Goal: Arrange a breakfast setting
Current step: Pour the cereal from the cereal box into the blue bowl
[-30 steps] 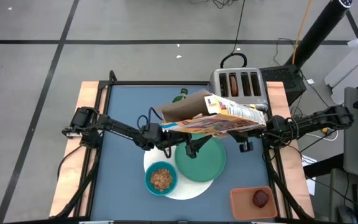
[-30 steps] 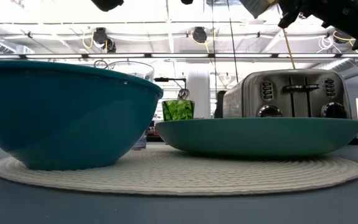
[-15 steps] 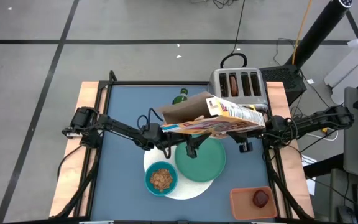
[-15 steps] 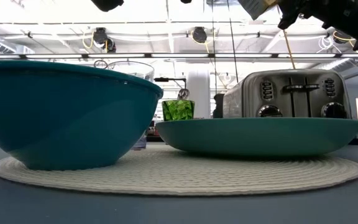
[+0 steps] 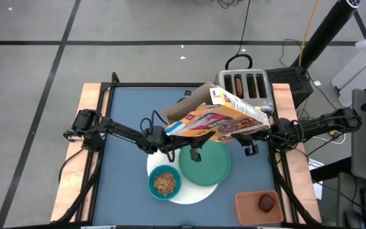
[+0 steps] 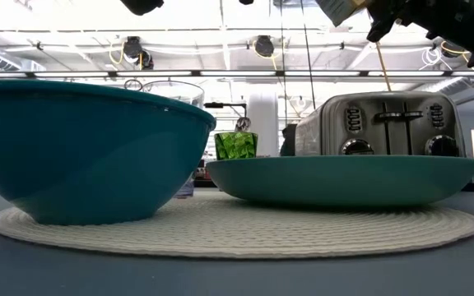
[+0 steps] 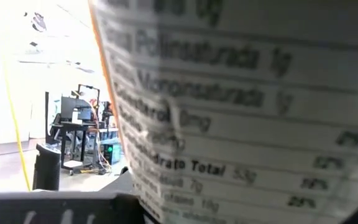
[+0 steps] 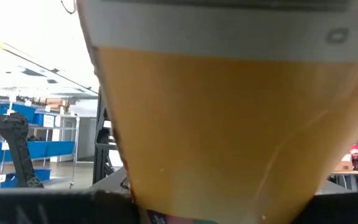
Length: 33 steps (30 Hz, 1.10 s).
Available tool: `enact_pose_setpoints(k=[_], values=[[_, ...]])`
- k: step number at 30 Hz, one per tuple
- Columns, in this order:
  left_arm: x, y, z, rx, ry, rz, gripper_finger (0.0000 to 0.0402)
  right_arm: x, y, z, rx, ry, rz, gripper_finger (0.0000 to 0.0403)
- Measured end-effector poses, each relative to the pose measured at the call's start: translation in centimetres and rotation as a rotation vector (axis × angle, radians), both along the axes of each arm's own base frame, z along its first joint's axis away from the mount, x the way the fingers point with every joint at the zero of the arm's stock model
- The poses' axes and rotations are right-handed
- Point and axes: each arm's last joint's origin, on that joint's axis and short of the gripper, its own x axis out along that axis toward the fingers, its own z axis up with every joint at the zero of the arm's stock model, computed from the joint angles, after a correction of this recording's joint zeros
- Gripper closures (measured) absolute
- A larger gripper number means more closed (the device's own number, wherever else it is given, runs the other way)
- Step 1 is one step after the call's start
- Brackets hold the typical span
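Cardboard cereal box held aloft by right gripper; left gripper jaws' state unclear.

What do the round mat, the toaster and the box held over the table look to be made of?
Mat: woven off-white fibre or cord, going by its ribbed concentric texture.
Toaster: brushed, shiny metal with dark knobs.
Box: printed cardboard, likely; a plain brown inner flap shows and a nutrition panel is printed on one side.

Both grippers' fingers hidden behind cereal box
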Motion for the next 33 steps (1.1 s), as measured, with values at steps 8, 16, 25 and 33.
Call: enact_pose_setpoints(k=[8, 16, 25, 33], values=[[0.0, -0.02, 0.0, 0.005, 0.001, 0.002, 0.0277, 0.0, 0.0, 0.01, -0.003, -0.001, -0.001, 0.0225], [0.01, -0.01, -0.03, 0.008, 0.004, 0.002, 0.0278, 0.03, 0.01, -0.05, -0.005, 0.004, -0.001, 0.0166], [0.01, 0.02, -0.01, 0.017, 0.005, 0.009, 0.0279, 0.04, 0.02, -0.07, -0.005, 0.007, 0.001, 0.0049], [-0.12, -0.65, -0.01, 0.057, 0.014, 0.026, 0.0279, 0.06, 0.02, -0.12, -0.01, 0.012, -0.002, 0.0004]])
